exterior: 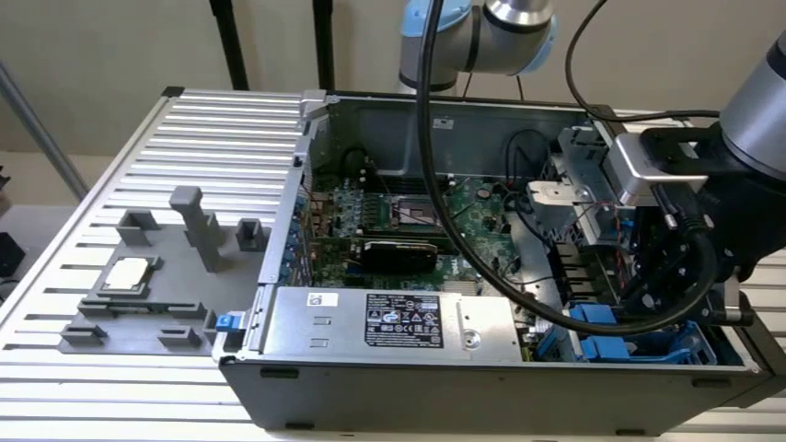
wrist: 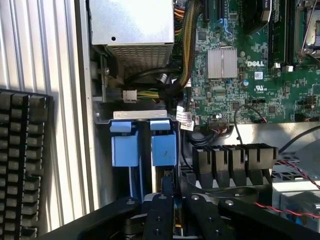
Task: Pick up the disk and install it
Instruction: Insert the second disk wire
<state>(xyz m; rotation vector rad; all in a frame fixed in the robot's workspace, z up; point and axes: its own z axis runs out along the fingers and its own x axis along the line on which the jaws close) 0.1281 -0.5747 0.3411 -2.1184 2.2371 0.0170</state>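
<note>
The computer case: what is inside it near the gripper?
Inside the computer case, near the gripper, stand two blue brackets in the drive bay, beside a green circuit board. The gripper covers the brackets' lower parts.

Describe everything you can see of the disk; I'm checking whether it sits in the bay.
The disk is seen edge-on, standing upright in the metal drive bay of the open computer case. Its blue plastic bracket is plain to see, and a narrow silver-grey edge runs from it towards the gripper, which is close over that end. A second blue bracket stands beside it. Its label is hidden.
</note>
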